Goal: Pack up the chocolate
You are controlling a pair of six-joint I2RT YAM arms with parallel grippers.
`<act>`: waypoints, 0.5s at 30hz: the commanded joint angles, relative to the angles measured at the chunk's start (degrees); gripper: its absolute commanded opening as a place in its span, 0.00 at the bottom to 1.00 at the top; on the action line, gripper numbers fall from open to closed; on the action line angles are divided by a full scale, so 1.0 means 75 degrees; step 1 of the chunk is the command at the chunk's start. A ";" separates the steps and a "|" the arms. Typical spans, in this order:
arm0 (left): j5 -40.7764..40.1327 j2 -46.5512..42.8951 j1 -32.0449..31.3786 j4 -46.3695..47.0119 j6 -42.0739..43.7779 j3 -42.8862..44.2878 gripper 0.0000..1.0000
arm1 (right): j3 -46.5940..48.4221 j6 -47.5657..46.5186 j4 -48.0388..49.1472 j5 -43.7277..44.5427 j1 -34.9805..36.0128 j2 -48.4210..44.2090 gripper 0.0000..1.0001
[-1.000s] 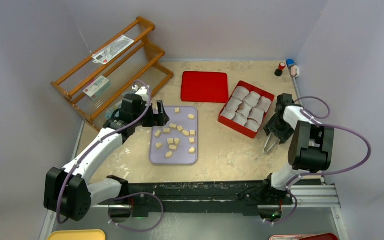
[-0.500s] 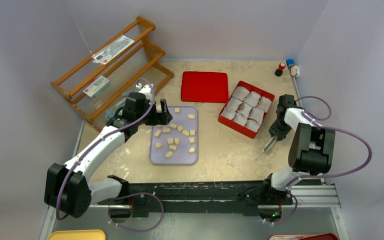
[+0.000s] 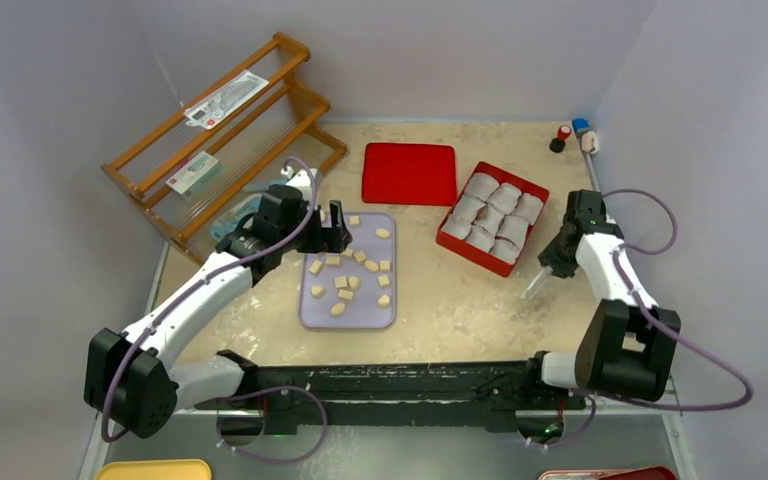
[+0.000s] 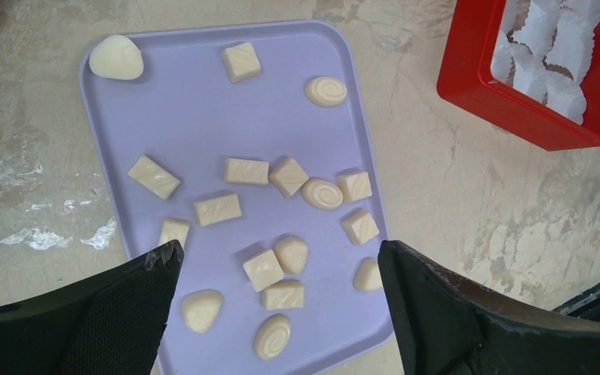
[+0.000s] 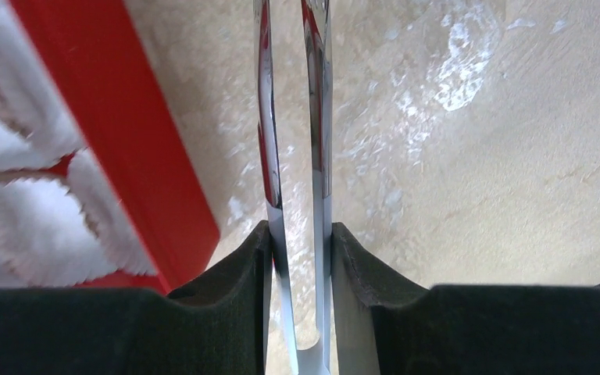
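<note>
1. My right claw (image 5: 301,234) is clamping a pair of metal tweezers (image 5: 316,117). Its fingers are pressing the two blades close together, with a thin gap showing between them.
2. The tweezers are reaching out over the bare desk (image 3: 440,290), just beside the outer wall of the red box (image 5: 125,141). Their tips are running out of my wrist view.
3. My left claw (image 4: 277,251) is hanging wide open above the far left corner of the lilac tray (image 4: 187,117), gripping nothing.
4. The chocolate (image 4: 246,170) is lying scattered across that tray as square blocks and rounded lumps.
5. White paper cups (image 4: 551,47) are filling the red box, which is sitting on the desk to the right of the tray.
</note>
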 commanded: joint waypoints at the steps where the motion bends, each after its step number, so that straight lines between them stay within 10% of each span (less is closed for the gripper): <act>1: -0.0229 -0.0226 -0.0218 -0.0147 -0.0160 0.0403 0.94 | 0.0071 -0.0144 -0.0533 -0.0651 0.0190 -0.0901 0.26; 15: -0.0688 -0.0220 -0.0632 -0.0516 -0.0352 0.0668 0.94 | 0.1241 -0.1270 -0.1663 -0.2546 0.2490 -0.1423 0.27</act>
